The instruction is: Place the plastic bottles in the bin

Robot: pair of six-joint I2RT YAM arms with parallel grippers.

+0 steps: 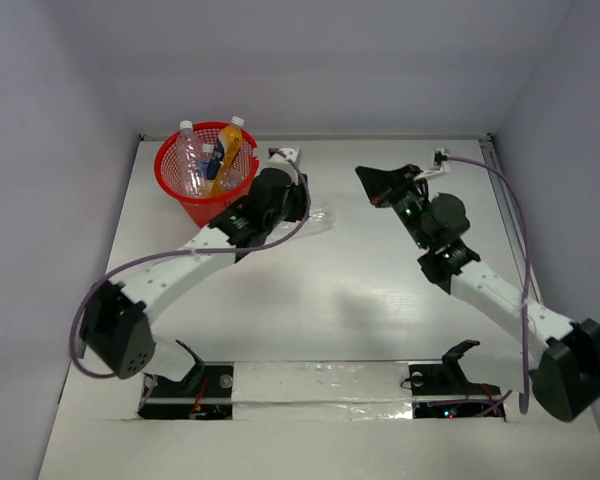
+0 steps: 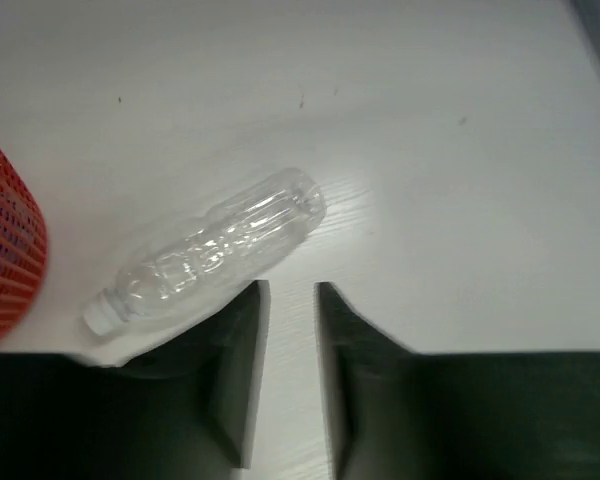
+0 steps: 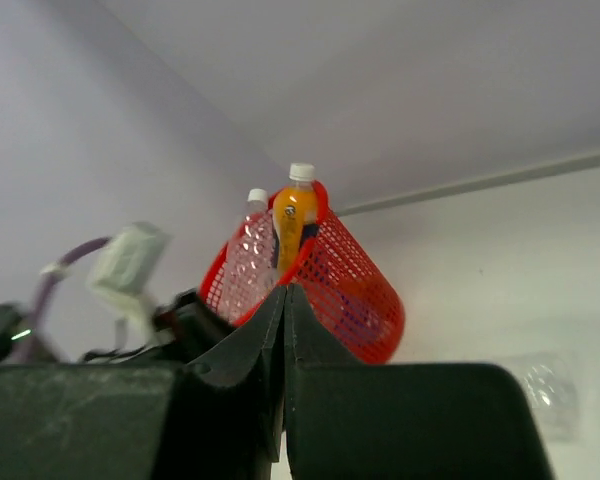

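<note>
The red mesh bin (image 1: 207, 172) stands at the table's back left and holds a clear bottle (image 1: 190, 160), an orange bottle (image 1: 227, 150) and a blue-labelled one (image 1: 209, 160). One clear bottle (image 2: 215, 250) with a white cap lies on its side on the table just right of the bin; it also shows in the top view (image 1: 322, 218). My left gripper (image 2: 290, 292) is open and empty, well above the table, with the bottle beside its left finger, outside the jaws. My right gripper (image 3: 284, 292) is shut and empty, further right (image 1: 364, 173), facing the bin (image 3: 355, 290).
White walls close off the table at the back and both sides. The bin's mesh wall (image 2: 5, 250) is at the left edge of the left wrist view. The arm bases and a taped strip (image 1: 320, 385) lie along the near edge.
</note>
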